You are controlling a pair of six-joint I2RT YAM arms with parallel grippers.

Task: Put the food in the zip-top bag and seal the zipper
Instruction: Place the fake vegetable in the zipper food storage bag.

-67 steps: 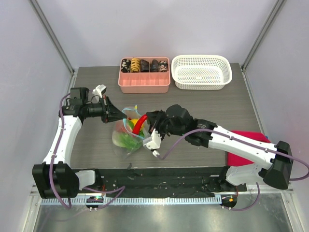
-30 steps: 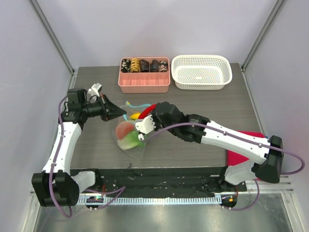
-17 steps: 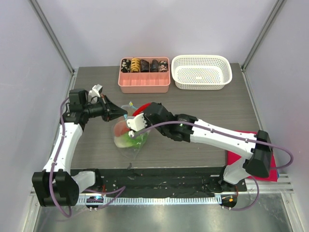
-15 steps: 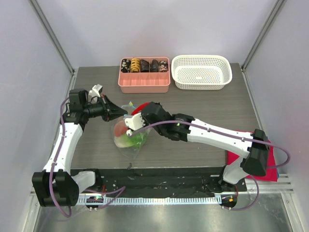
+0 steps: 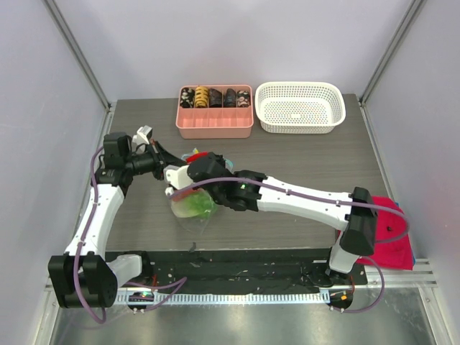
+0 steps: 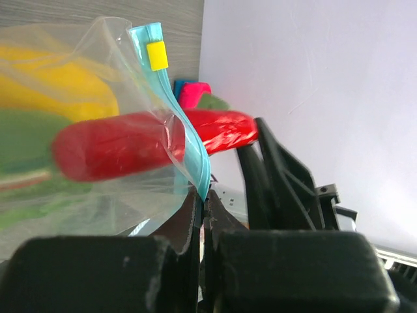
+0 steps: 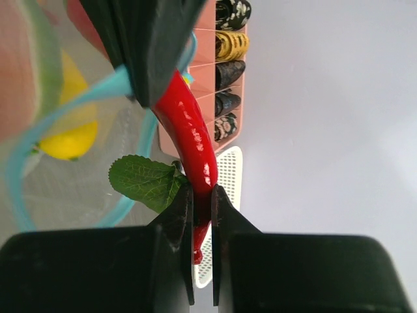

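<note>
The clear zip-top bag lies at the table's middle left with green lettuce, a yellow piece and a reddish piece inside. My left gripper is shut on the bag's light-blue zipper strip and holds the mouth up; a yellow slider sits on the strip. My right gripper is shut on the stem end of the red chili. The chili's tip reaches through the bag's mouth. A green leaf shows beside the right fingers.
A pink compartment tray with dark roll pieces stands at the back. A white lattice basket is to its right. A red cloth lies by the right arm's base. Both grippers crowd the bag's mouth.
My right arm has swung left with the chili, from beside the bag to its mouth, and the chili's tip is now inside. My left gripper kept its hold on the zipper.
</note>
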